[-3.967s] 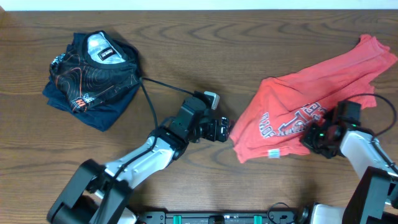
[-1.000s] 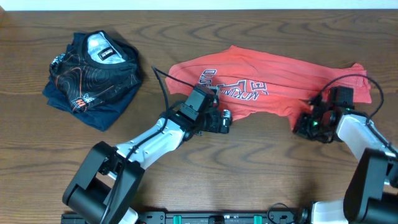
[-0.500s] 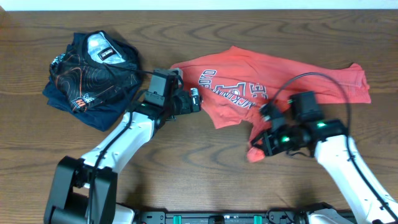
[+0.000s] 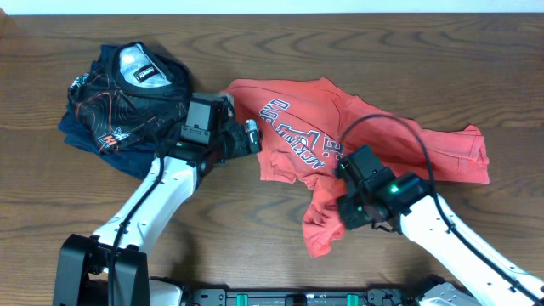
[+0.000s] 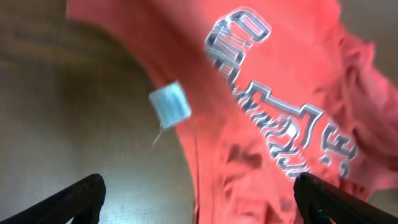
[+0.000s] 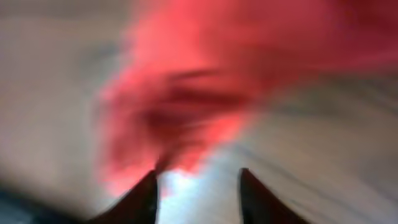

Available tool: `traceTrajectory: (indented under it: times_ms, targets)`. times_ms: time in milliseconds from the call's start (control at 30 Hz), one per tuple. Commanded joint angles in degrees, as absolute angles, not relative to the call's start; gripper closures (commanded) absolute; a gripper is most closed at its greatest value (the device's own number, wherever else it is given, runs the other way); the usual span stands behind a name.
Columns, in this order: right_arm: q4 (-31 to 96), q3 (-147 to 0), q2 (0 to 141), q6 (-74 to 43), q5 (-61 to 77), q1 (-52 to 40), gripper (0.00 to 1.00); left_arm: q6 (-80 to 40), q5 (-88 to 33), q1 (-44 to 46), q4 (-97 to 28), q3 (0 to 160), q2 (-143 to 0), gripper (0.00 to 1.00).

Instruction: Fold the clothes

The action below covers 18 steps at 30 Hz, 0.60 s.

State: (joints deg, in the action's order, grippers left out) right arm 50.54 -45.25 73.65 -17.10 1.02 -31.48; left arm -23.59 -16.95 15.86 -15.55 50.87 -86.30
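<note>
At the overhead view, the coral-red T-shirt (image 4: 374, 143) lies crumpled on the wooden table (image 4: 246, 229), spread from centre to right, with its dark, white-outlined lettering (image 4: 293, 136) facing up near the left end and one fold trailing down towards the front edge. A dark navy garment (image 4: 127, 102) with orange line print sits bunched at the far left, apart from the shirt. The left gripper (image 4: 254, 136) is positioned just beside the shirt's left edge; the right gripper (image 4: 342, 214) is positioned at the trailing fold, and the finger spacing of either cannot be read from this height. At the left wrist view, the left gripper (image 5: 199, 186) hangs above the shirt (image 5: 298, 56) with its two fingers (image 5: 81, 198) at opposite corners of the picture, spread wide and holding nothing. The lettering (image 5: 280, 124) runs diagonally below, a small pale-blue tag (image 5: 170, 104) shows at the shirt's hem, and bare table (image 5: 62, 124) occupies the left side. At the right wrist view, the picture is heavily blurred. The right gripper (image 6: 199, 186) shows its fingers (image 6: 140, 198) parted, with pale table surface visible in the gap. Red shirt cloth (image 6: 199, 93) fills the area ahead and reaches down to the left fingertip; contact there cannot be confirmed.
</note>
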Motion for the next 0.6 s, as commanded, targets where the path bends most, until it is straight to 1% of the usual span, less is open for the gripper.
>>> traceTrajectory:
  times_ms: [0,100,200,367,400,433,533,567]
  targets:
    - [50.02,-45.39,73.41,-29.76,-18.28,-27.51,0.54,-22.59,-20.03,15.94,-18.28,51.13,-85.82,0.02]
    - [46.83,-45.39,73.41,-29.78,-18.17,-22.57,0.51,-22.81,-24.8,16.23,-20.64,51.13,-85.82,0.02]
    - [42.85,-45.39,73.41,-29.45,-16.8,-17.41,0.52,-24.77,-27.03,17.91,-21.8,51.11,-85.84,0.02]
    - [36.97,-45.36,73.41,-23.35,-8.93,-11.05,0.54,-25.41,-25.32,24.32,-21.56,50.85,-86.63,0.0]
    - [36.58,-45.36,73.41,-22.79,-8.29,-10.44,0.54,-25.93,-24.51,25.61,-21.58,50.85,-87.02,0.02]
    - [36.56,-45.36,73.41,-22.65,-8.32,-10.0,0.54,-26.59,-23.88,26.96,-21.61,50.85,-87.59,0.09]
    - [36.93,-45.34,73.41,-21.69,-8.32,-9.54,0.54,-30.65,-23.33,30.02,-21.19,50.85,-89.32,0.37]
    - [37.06,-45.32,73.41,-21.02,-8.32,-9.54,0.54,-32.36,-23.33,31.11,-20.67,50.85,-90.06,0.47]
